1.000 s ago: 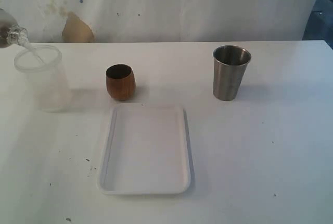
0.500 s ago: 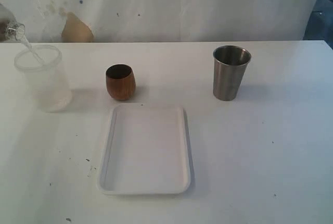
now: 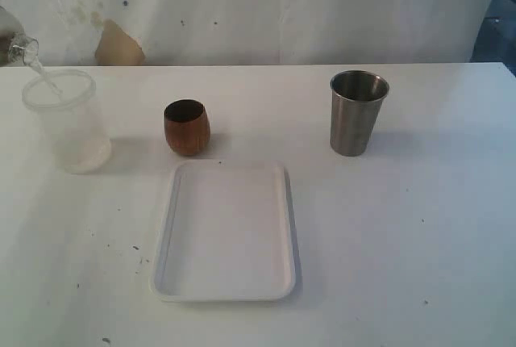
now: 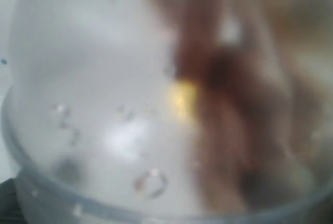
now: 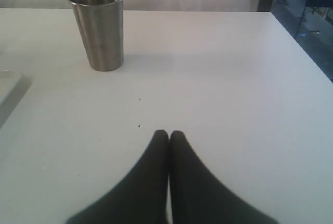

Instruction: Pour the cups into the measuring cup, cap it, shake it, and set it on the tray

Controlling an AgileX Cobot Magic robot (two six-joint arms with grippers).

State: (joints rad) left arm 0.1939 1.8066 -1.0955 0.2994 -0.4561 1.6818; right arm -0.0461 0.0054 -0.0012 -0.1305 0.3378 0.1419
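Right end effector (image 5: 168, 133): fully closed, fingertips pressed together, holding nothing, low over the counter (image 3: 403, 226).

Left end effector: its fingers cannot be made out. A blurred clear bottle (image 4: 104, 104) with droplets fills the left wrist view. It is gripped.

Measuring cup (image 3: 68, 133): upright at the left of the counter in the exterior view, with the bottle's neck tilted above its rim.

Wooden cup (image 3: 187, 129): upright, just behind the tray (image 3: 165, 234).

Steel tumbler (image 3: 357, 117): upright, well right of the wooden cup.

The tray lies flat near the middle.
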